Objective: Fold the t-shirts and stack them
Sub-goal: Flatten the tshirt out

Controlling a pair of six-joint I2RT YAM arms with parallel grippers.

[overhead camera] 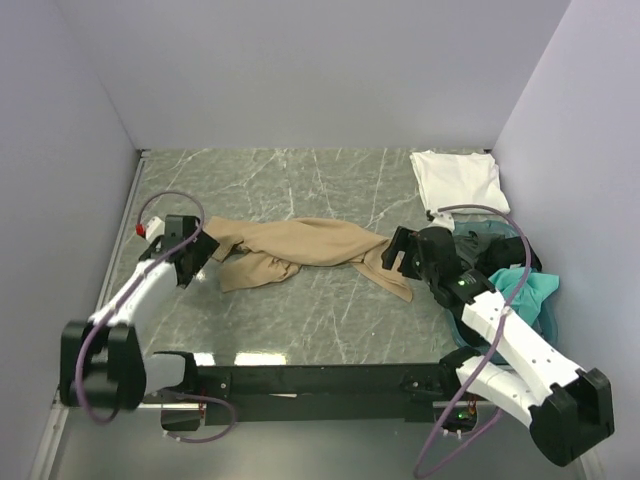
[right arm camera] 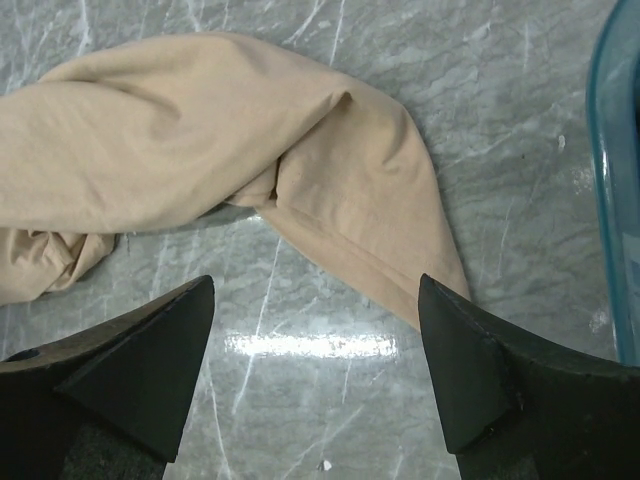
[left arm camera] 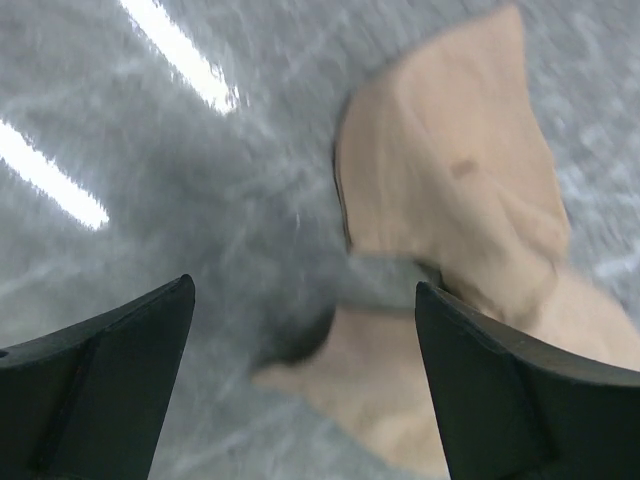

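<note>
The tan t-shirt [overhead camera: 300,250] lies crumpled mid-table [overhead camera: 300,180], between both grippers. Left gripper [left arm camera: 305,290] and right gripper [right arm camera: 315,285]: jaws spread wide, nothing held. The basket [right arm camera: 612,180] at right contains the teal t-shirt [overhead camera: 530,290] and dark grey t-shirt [overhead camera: 478,245]. The white t-shirt [overhead camera: 455,178] lies folded beyond it.

plain pale lavender walls [overhead camera: 300,70] enclose a glossy grey marbled table [overhead camera: 300,180].
</note>
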